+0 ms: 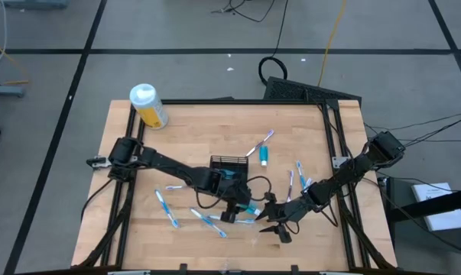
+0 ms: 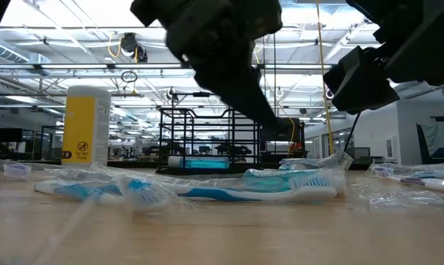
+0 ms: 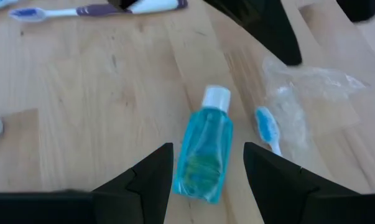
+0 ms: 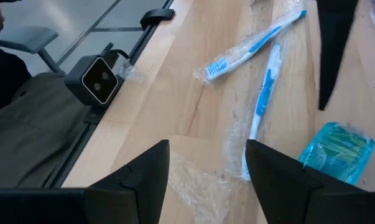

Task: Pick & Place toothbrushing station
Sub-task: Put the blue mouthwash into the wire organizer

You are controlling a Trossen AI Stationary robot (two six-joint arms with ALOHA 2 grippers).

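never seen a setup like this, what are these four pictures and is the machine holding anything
Two dark robot arms work at a wooden table. One picture looks straight down, one looks level across the tabletop, and two come from cameras on the arms' wrists. Wrapped toothbrushes lie scattered near a black wire basket, and a yellow bottle stands in a far corner. The left pincer is open over a small teal bottle lying on the wood. The right pincer is open too, close by. Neither holds anything.

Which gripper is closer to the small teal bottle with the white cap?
Left. The left gripper hangs open straddling the small teal bottle; the right gripper is open beside it.
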